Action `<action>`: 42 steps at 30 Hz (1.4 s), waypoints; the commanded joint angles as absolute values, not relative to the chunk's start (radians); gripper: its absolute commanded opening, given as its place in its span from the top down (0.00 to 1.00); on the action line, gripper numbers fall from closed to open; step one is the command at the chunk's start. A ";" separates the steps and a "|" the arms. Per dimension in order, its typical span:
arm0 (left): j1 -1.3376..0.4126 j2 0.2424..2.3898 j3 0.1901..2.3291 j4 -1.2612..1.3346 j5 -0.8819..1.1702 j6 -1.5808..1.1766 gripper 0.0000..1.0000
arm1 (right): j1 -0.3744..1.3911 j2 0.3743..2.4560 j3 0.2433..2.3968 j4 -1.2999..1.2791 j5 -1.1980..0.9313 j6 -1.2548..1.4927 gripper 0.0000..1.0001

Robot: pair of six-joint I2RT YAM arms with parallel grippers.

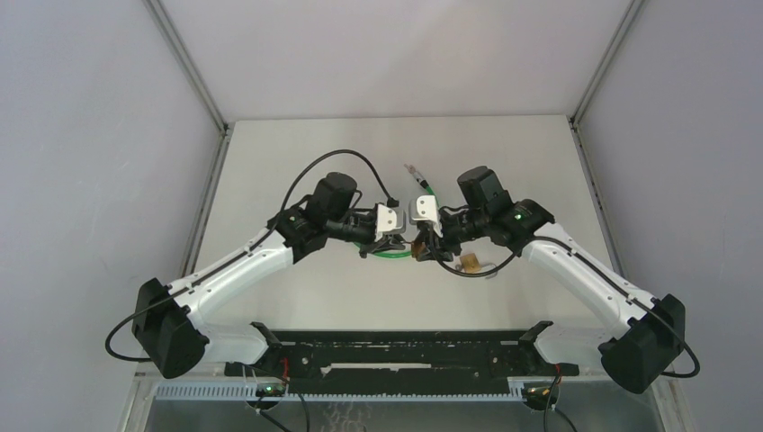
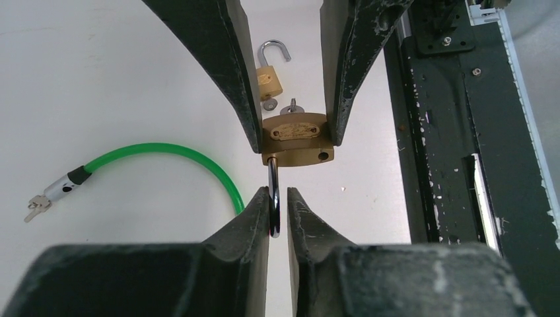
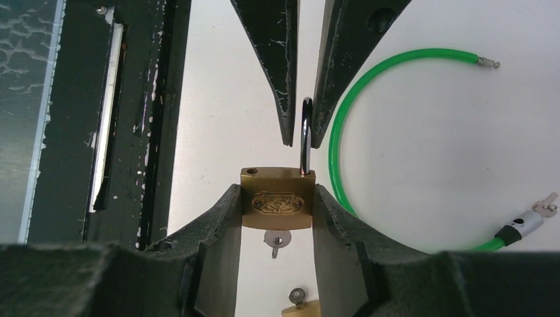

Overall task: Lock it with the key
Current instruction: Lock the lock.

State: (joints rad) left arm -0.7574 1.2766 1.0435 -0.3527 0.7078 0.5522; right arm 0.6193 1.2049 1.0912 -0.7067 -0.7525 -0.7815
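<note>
We see right gripper point(image 3: 276, 195) clenched on rectangular brass padlock point(image 3: 277, 201), over white bench point(image 1: 297, 162) centre; left gripper point(image 2: 277, 193) straddles its open steel shackle point(image 2: 273, 177), true pinch we cannot tell. Small silver key point(image 3: 275, 242) sits in keyway. We judge padlock dense, rigid, slick: grip flat flanks, press shackle home.

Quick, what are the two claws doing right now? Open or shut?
Left claw: nearly closed, straddling the shackle.
Right claw: closed, holding the padlock body by its sides.
</note>
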 commanded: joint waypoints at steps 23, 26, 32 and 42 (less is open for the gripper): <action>-0.720 1.224 1.032 -0.247 0.776 0.362 1.00 | 0.580 1.129 1.040 -0.514 -0.636 -0.654 0.36; -0.718 1.218 1.031 -0.247 0.787 0.368 1.00 | 0.578 1.128 1.040 -0.511 -0.642 -0.651 0.24; -0.717 1.213 1.029 -0.247 0.802 0.384 1.00 | 0.577 1.108 1.040 -0.514 -0.676 -0.659 0.16; -0.715 1.207 1.048 -0.239 0.818 0.359 1.00 | 0.571 1.108 1.045 -0.543 -0.778 -0.661 0.18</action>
State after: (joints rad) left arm -0.7193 1.2465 1.0267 -0.2752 0.7780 0.3874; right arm 0.5770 1.1213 1.0348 -0.5514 -0.7101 -0.6659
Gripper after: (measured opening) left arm 0.026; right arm 0.831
